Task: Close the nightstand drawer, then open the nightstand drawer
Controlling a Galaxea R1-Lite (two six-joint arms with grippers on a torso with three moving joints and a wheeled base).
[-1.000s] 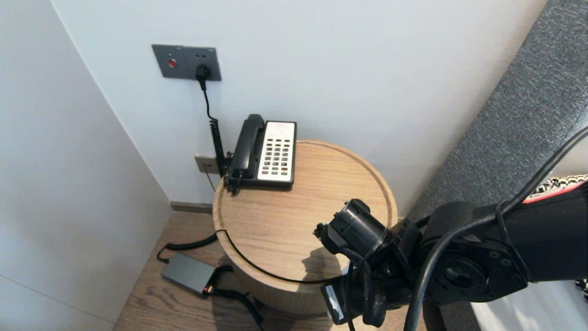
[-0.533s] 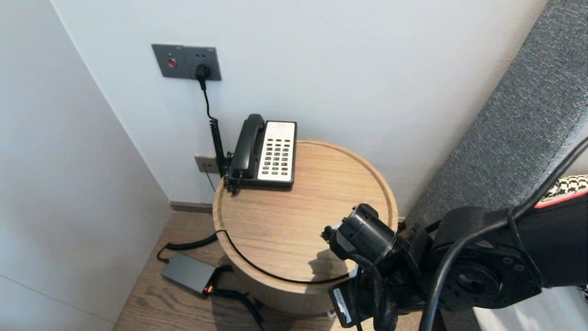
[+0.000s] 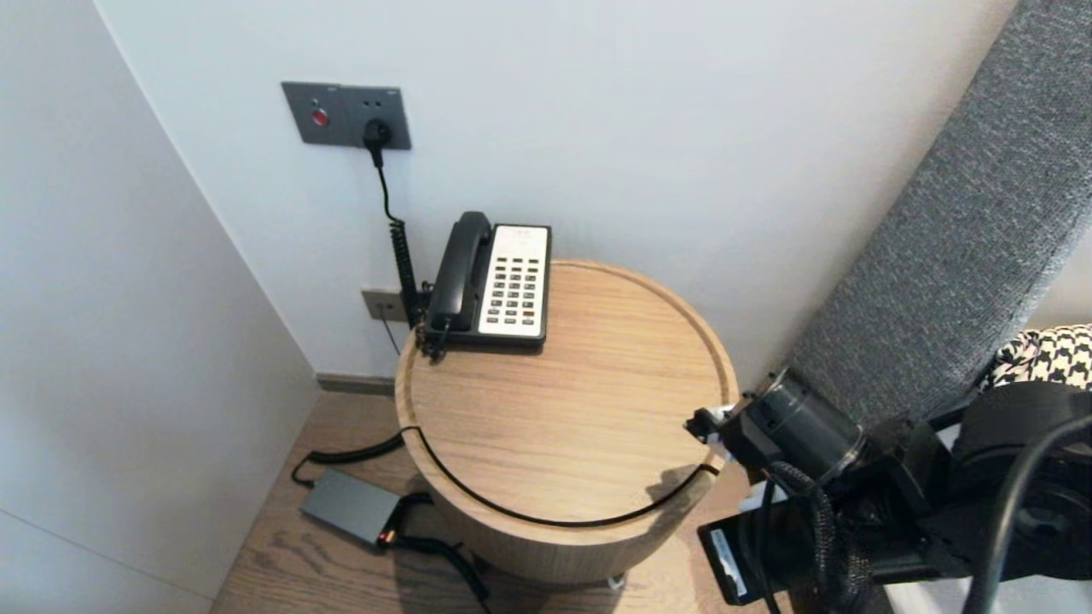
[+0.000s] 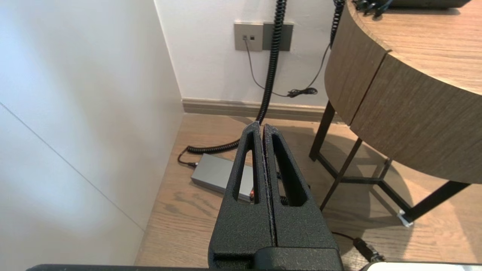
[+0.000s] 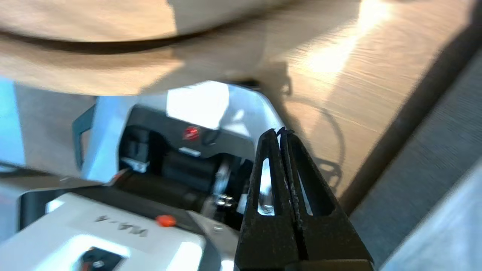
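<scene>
Your right claw is together and empty, pointing down beside the near right edge of the bench. Under it is what looks like the robot's own base, but it's too blurred to be sure. Your left claw is also together and empty, parked at about the height of the bench top, with the power brick on the floor well beyond and below its tips. The bench is round and made of wood. The telephone sits at its far left rim by the wall, handset on its cradle. The wall socket is above it, with a plug in.
</scene>
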